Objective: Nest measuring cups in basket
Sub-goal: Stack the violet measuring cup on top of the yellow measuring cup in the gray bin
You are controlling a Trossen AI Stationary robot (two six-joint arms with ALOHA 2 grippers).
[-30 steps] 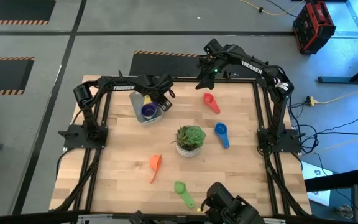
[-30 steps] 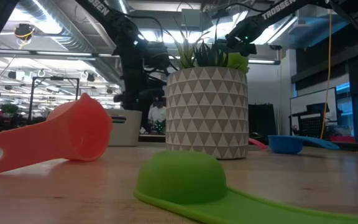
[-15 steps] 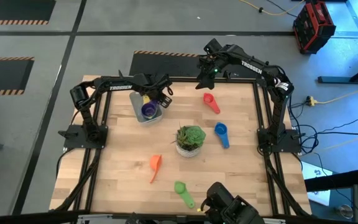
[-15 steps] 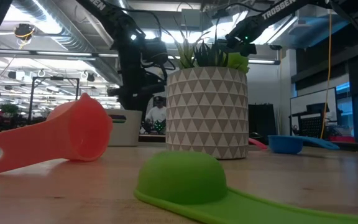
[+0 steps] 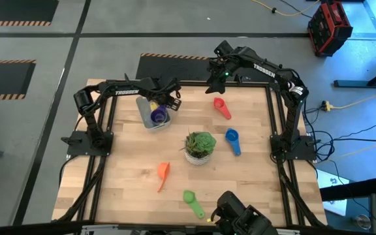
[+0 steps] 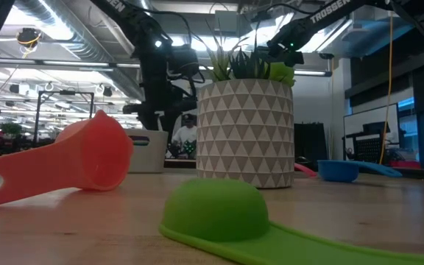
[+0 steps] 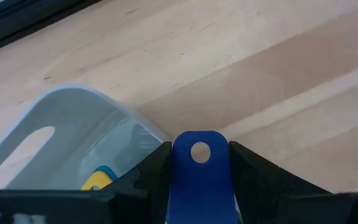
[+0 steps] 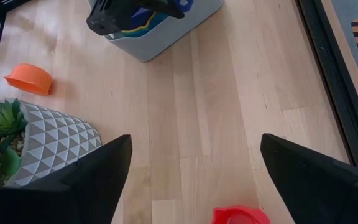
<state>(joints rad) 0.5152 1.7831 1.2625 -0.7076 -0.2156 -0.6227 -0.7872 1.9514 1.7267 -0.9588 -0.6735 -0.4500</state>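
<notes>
High view: left claw [image 5: 164, 102] has crept slightly toward the back edge since a second ago and hangs over the basket [image 5: 146, 121], clamped on the blue cup [image 5: 158, 115]; the cup is over the basket, release seems close. Red cup [image 5: 221, 106], light blue cup [image 5: 232, 140], orange cup [image 5: 162, 173], green cup [image 5: 192, 201] lie loose on the counter [image 5: 129, 176].

Low view: right arm unchanged, raised.

Left wrist view: fingers [image 7: 155, 171] pinch the blue handle.

Right wrist view: right claw [image 8: 191, 171] apart, empty, above the red cup.

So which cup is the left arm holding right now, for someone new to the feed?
Find the translucent grey-white plastic basket at the wooden table's far-left side. Directly over it, the left gripper is shut on the flat handle of a dark blue plastic measuring cup. It is the only cup off the table; a lighter blue one lies by the plant.
</notes>
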